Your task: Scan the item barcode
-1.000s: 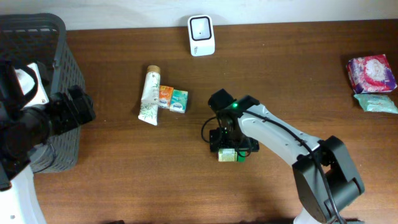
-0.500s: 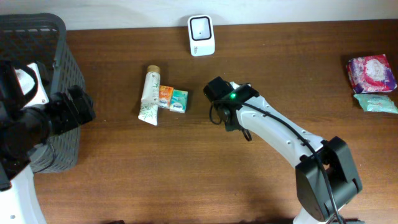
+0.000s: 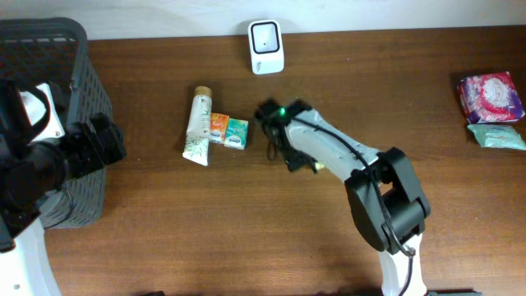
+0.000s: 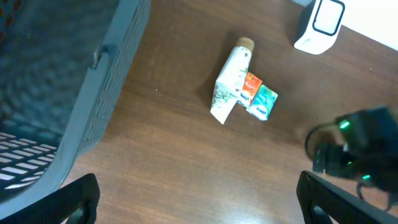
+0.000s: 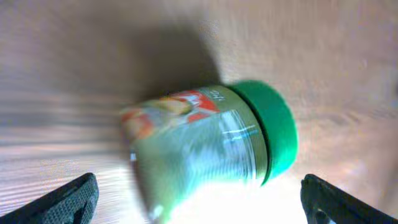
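A glass jar [image 5: 199,143] with a green lid and a colourful label lies blurred between the wide-apart fingers of my right gripper [image 5: 199,202]. A small gap shows at each end of it, and I see no finger touching it. In the overhead view the right gripper [image 3: 289,154] hangs at mid table, just right of the small packets, and only a sliver of the jar [image 3: 316,167] peeks out beside it. The white barcode scanner [image 3: 266,46] stands at the back edge. My left gripper [image 4: 199,199] is open over bare wood beside the basket, with nothing between its fingers.
A grey mesh basket [image 3: 49,74] fills the left side. A white tube [image 3: 198,125], an orange packet [image 3: 218,127] and a teal packet [image 3: 237,133] lie together left of the right gripper. A pink pack [image 3: 491,97] and a pale green pack [image 3: 497,136] sit at the far right.
My right arm has swung from the front middle toward the back of the table, and the jar has left its earlier spot with it. The left arm has not moved.
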`<state>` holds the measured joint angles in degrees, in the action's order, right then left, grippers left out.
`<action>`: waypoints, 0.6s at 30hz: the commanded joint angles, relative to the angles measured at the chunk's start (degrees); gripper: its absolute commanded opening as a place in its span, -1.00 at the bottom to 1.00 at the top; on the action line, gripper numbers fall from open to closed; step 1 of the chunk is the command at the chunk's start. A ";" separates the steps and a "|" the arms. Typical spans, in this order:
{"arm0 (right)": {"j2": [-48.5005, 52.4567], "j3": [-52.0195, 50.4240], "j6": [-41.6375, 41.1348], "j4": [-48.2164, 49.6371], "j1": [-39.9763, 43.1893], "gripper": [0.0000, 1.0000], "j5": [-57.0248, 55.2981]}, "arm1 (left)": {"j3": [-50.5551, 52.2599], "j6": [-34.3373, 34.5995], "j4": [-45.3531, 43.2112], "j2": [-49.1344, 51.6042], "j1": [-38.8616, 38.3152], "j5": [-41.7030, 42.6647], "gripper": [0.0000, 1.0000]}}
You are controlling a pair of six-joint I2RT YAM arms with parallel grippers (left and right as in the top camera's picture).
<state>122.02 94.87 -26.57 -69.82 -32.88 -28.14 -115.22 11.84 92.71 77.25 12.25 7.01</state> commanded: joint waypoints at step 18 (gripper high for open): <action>-0.59 10.36 25.33 -12.02 23.52 0.97 50.18 | 0.02 0.55 -0.04 -0.09 0.28 0.02 0.98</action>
<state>121.99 104.05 -11.94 -81.67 -12.10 7.09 -115.22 11.84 92.73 77.25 12.25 7.03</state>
